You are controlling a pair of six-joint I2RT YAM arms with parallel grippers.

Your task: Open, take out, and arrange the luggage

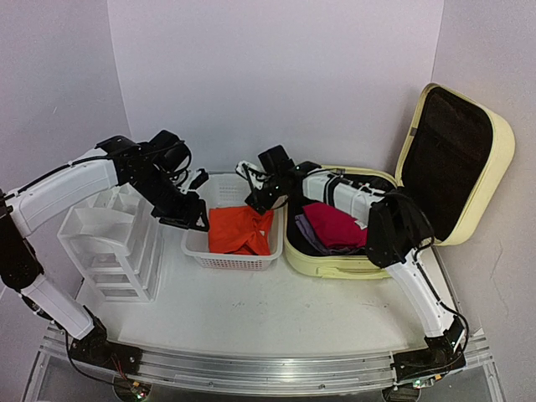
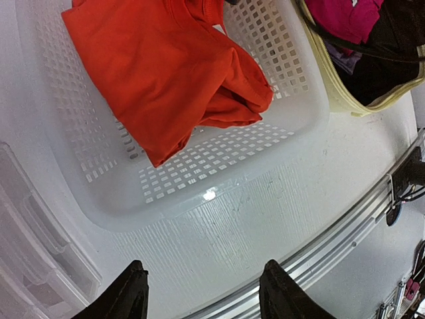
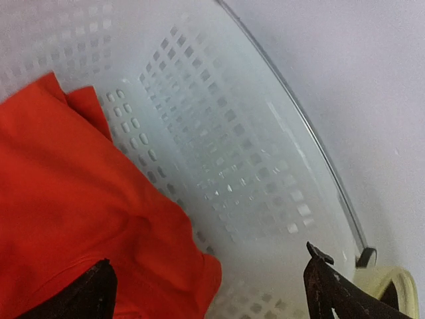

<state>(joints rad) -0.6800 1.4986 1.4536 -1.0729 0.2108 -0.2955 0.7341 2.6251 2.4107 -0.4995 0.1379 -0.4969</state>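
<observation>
The pale yellow luggage point(image 1: 335, 266) stands open at the right, its lid point(image 1: 456, 163) upright with black lining. A magenta garment point(image 1: 333, 223) and darker clothes lie inside; its rim also shows in the left wrist view point(image 2: 335, 93). An orange garment point(image 1: 240, 230) lies in the white mesh basket point(image 1: 224, 261), also seen in the left wrist view point(image 2: 166, 73) and right wrist view point(image 3: 66, 219). My left gripper point(image 2: 202, 296) is open and empty over the basket's near left corner. My right gripper point(image 3: 209, 286) is open and empty above the basket's right end.
A white plastic drawer organizer point(image 1: 113, 243) stands at the left beside the basket; its edge shows in the left wrist view point(image 2: 33, 252). White walls close the back and sides. A metal rail point(image 1: 251, 368) runs along the table's near edge.
</observation>
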